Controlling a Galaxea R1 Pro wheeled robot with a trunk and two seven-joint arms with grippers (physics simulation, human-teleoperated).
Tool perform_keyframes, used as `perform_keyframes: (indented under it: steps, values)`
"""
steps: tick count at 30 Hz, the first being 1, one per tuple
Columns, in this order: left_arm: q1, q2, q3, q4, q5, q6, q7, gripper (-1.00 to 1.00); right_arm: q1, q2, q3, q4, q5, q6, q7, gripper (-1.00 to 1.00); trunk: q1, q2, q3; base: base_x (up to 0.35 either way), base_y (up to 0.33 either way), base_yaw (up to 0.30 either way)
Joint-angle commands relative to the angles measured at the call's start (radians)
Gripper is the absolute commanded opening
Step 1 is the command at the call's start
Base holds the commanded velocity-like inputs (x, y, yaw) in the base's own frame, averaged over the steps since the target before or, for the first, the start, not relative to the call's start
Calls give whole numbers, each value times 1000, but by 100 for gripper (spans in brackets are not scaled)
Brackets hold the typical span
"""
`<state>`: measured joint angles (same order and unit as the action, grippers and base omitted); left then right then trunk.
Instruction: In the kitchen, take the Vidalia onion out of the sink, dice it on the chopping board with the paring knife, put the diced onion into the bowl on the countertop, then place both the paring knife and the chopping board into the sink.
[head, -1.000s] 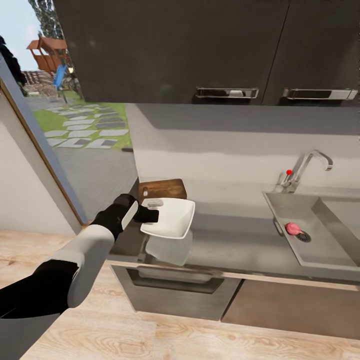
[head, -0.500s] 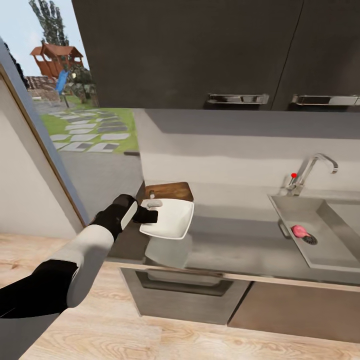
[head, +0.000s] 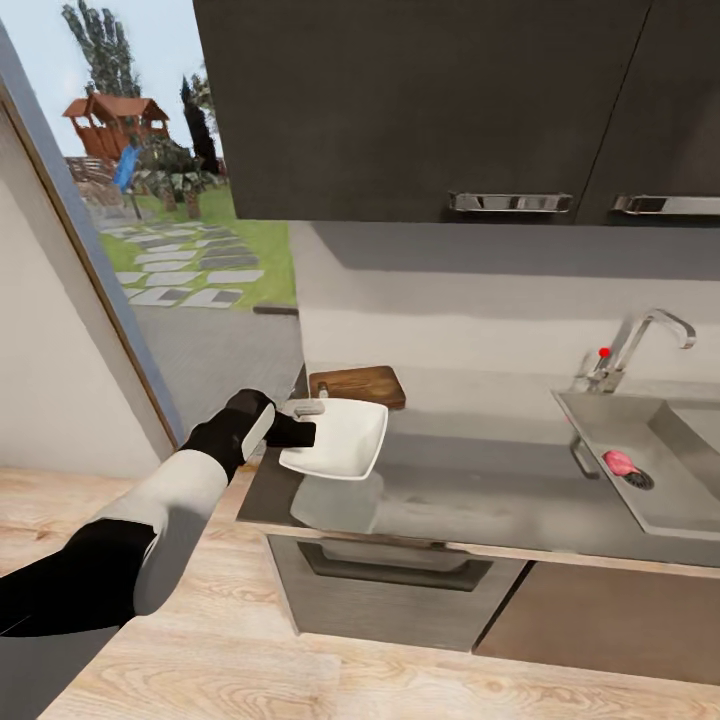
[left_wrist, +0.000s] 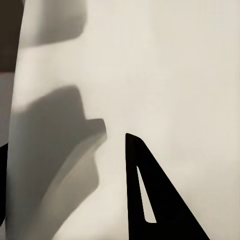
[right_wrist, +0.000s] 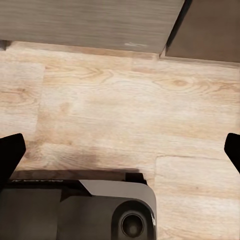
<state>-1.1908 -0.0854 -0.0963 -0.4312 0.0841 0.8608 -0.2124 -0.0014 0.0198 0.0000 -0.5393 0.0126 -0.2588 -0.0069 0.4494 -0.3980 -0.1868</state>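
Observation:
My left gripper (head: 305, 420) is shut on the left rim of the white bowl (head: 338, 438) and holds it a little above the left end of the grey countertop (head: 470, 485). In the left wrist view, the bowl's white surface (left_wrist: 165, 75) lies close under a dark finger (left_wrist: 150, 200). The dark-brown chopping board (head: 357, 385) lies against the wall just behind the bowl. The pinkish onion (head: 617, 461) sits in the sink (head: 592, 425) beside the drain, at the far right. The paring knife is out of view. My right gripper (right_wrist: 120, 150) is open and empty, pointing down at the floor.
A chrome faucet (head: 640, 345) with a red knob stands behind the sink. Dark wall cabinets (head: 420, 100) hang above the counter. An oven front (head: 400, 580) sits under the counter's left end. A glass door to the garden (head: 150, 230) is at the left. My base (right_wrist: 80, 210) stands on the wooden floor.
The whole view has shifted: counter, board and sink slid right in the picture, so the camera moved. The left gripper keeps the bowl in the same hold; it now hangs nearer the counter's left end.

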Motion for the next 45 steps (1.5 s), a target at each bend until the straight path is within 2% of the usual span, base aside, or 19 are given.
perform_keyframes:
  steps: [1, 10, 13, 15, 17, 22, 30, 34, 39, 45]
  values:
    - [-1, 1, -6, -1, 11, 4, 3, -100, 0, 0, 0, -1, 1, -2, -1, 100, 1, -2, -2, -2, 12, 0]
    - [12, -4, -4, 9, 16, 5, 5, -100, 0, 0, 0, -1, 1, -2, -1, 100, 1, -2, -2, 0, 2, 0]
    - [12, -5, 10, 9, 26, 5, 6, -100, 0, 0, 0, -1, 1, -2, -1, 100, 1, -2, -2, 0, 0, 0]
    - [13, -7, 52, 9, 31, 5, 7, -100, 0, 0, 0, -1, 1, -2, -1, 100, 1, -2, -2, 0, 0, 0]
    - [13, -7, 131, 10, 33, 4, 9, -100, 0, 0, 0, -1, 1, -2, -1, 100, 1, -2, -2, 0, 0, 0]
    - [13, -5, 173, 11, 33, 3, 23, -100, 0, 0, 0, -1, 1, -2, -1, 100, 1, -2, -2, 0, 0, 0]
    - [13, -9, 179, 5, 34, 3, 173, -100, 0, 0, 0, -1, 1, -2, -1, 100, 1, -2, -2, 0, 0, 0]
    - [13, -21, 180, 0, 34, 3, 238, -100, 0, 0, 0, -1, 1, -2, -1, 100, 1, -2, -2, 0, 0, 0]
    - [13, -25, 181, -12, 34, 4, 268, -100, 0, 0, 0, -1, 1, -2, -1, 100, 1, -2, -2, 0, 0, 0]
    - [13, -31, 180, -12, 34, 4, 272, -100, 0, 0, 0, -1, 3, -2, -1, 100, 1, -2, -2, 0, 0, 0]
